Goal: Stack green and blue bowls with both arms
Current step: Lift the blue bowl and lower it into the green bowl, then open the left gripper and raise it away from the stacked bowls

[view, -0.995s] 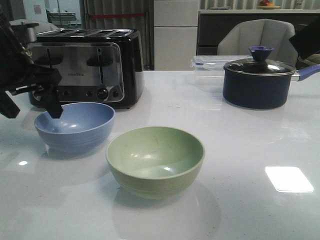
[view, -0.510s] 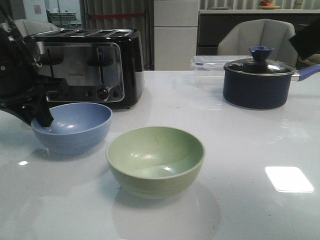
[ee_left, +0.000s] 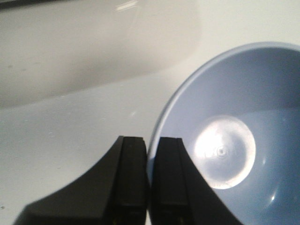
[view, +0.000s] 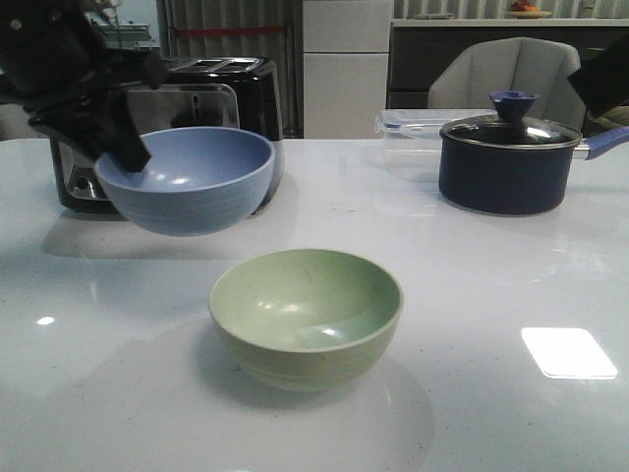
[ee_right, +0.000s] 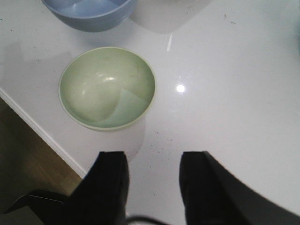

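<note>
The blue bowl hangs in the air at the left, above the table and in front of the toaster. My left gripper is shut on its left rim, one finger inside and one outside; the left wrist view shows the blue bowl clamped between the fingers. The green bowl rests upright and empty on the table's middle, lower and to the right of the blue one. My right gripper is open above the table, with the green bowl and the blue bowl beyond its fingertips.
A black and chrome toaster stands at the back left behind the lifted bowl. A dark navy lidded pot and a clear lidded box stand at the back right. The table edge runs close to the green bowl.
The left gripper closed on the blue bowl's rim and lifted it off the table, up and slightly right. The green bowl has not moved.
</note>
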Robot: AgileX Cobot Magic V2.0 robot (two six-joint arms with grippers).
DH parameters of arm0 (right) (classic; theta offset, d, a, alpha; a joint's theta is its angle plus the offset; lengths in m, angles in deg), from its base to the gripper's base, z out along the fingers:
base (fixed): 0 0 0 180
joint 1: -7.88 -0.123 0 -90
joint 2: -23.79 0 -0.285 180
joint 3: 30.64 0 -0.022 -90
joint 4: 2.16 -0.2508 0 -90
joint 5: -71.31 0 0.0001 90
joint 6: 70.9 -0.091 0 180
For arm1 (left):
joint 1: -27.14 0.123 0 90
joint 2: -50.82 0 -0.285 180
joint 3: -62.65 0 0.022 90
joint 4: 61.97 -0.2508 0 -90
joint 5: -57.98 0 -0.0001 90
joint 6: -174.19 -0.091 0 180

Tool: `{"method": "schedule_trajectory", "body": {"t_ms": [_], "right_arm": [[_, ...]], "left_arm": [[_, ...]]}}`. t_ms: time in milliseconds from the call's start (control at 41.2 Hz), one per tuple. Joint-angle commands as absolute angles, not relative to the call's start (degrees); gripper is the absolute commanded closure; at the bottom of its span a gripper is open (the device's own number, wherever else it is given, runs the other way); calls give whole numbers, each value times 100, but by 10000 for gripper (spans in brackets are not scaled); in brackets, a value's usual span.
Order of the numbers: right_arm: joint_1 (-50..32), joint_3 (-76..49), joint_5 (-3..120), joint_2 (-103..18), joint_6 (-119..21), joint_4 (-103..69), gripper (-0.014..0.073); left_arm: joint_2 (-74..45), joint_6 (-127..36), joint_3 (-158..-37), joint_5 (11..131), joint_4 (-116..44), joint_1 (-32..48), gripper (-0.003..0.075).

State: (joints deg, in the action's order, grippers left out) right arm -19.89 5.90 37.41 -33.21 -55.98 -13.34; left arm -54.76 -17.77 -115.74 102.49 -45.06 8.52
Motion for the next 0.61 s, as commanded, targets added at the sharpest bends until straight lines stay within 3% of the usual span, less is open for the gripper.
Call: {"method": "schedule_trajectory", "body": {"t_ms": [0, 243, 583], "right_arm": [[-1993, 440, 4100, -3289, -5542, -1328, 199], [-1993, 440, 4100, -3289, -5542, -1328, 199], [-1993, 440, 4100, -3289, -5542, -1328, 199]], "left_arm": [[-5100, -1899, -11755, 10180, -4324, 438, 627], [-5313, -1899, -11755, 10128, -4337, -244, 627], [-6008, -1899, -11755, 9994, -4313, -356, 607]]}}
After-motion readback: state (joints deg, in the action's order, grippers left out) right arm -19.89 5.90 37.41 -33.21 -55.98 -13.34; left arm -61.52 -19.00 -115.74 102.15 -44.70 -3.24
